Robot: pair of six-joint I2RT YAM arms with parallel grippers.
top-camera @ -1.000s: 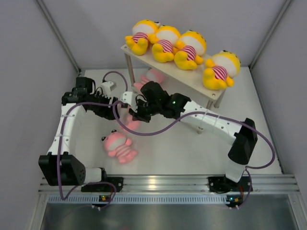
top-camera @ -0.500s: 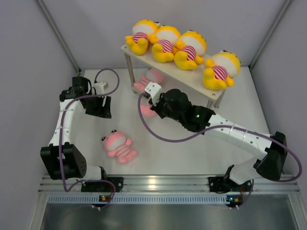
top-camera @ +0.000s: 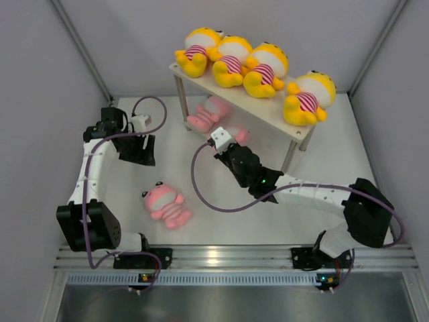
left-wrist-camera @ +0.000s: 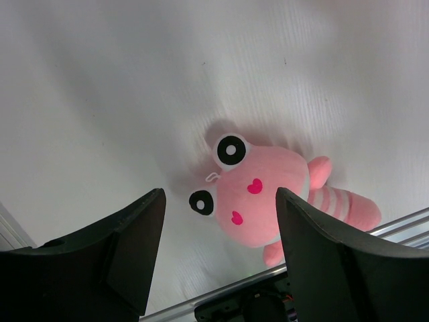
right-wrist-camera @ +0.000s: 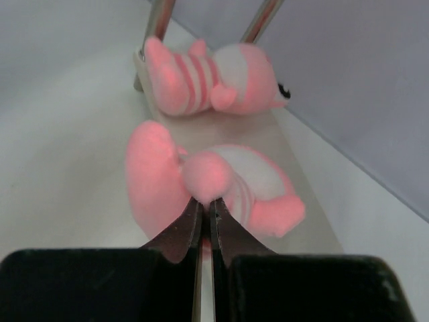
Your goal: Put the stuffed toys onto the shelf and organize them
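Several yellow stuffed toys [top-camera: 231, 60] lie in a row on the top board of the white shelf [top-camera: 281, 127]. One pink toy [top-camera: 208, 113] lies on the lower board, also in the right wrist view [right-wrist-camera: 208, 84]. My right gripper [top-camera: 228, 142] is shut on a limb of a second pink toy [right-wrist-camera: 201, 178] and holds it at the lower board [right-wrist-camera: 305, 201], in front of the first. A third pink toy [top-camera: 166, 203] lies face up on the table. My left gripper [top-camera: 139, 155] is open and empty, above and left of it; this toy shows between its fingers [left-wrist-camera: 268, 194].
Grey walls close in the table on three sides. The shelf's thin metal legs [top-camera: 181, 100] stand beside the right gripper. A metal rail [top-camera: 228, 258] runs along the near edge by the arm bases.
My right arm has carried the pink toy from the table's middle back to the shelf's lower board. My left arm drew back to the left and has stayed there.
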